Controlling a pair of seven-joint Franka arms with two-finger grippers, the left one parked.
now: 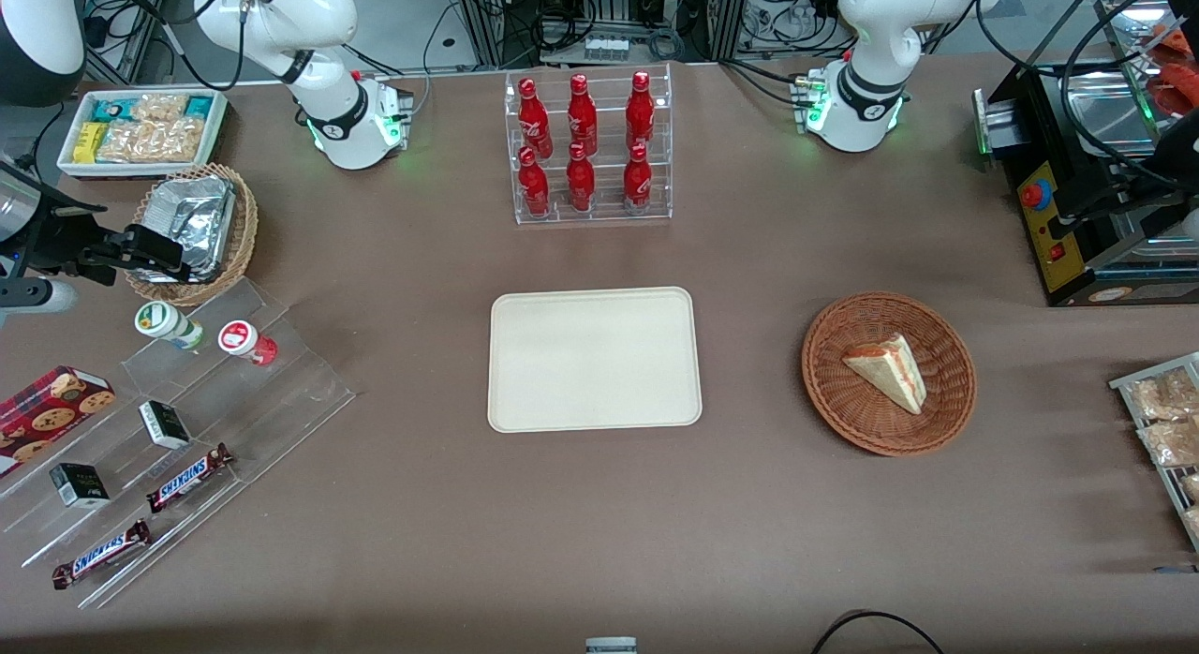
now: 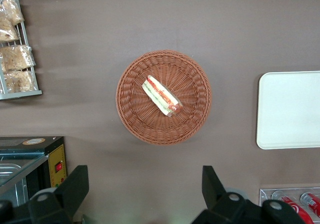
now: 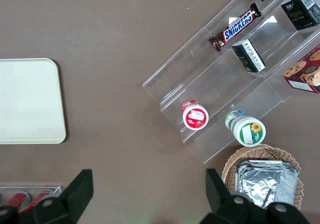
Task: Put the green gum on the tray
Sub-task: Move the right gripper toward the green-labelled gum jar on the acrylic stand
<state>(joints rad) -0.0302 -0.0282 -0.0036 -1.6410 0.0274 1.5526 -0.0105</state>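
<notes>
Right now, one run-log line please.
phase: pre-grasp | gripper: open, above table near stand | green gum: on acrylic stand beside red bottle | tray: bare

The whole worktop is seen from high at its front edge, while the tray (image 1: 594,359) (image 2: 290,108) (image 3: 27,101) is shared by both downward-facing wrist views, the right arm's gripper (image 3: 145,191) held high above the table.

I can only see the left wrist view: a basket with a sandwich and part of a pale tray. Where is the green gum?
Observer: The green gum stands on a clear stepped shelf toward the working arm's end of the table.
Visitor: Is anything next to it?
Observer: A red-and-white bottle is beside it, not touching.
Visitor: And the gripper?
Observer: The gripper hangs open above the table near that shelf, holding nothing.
</notes>
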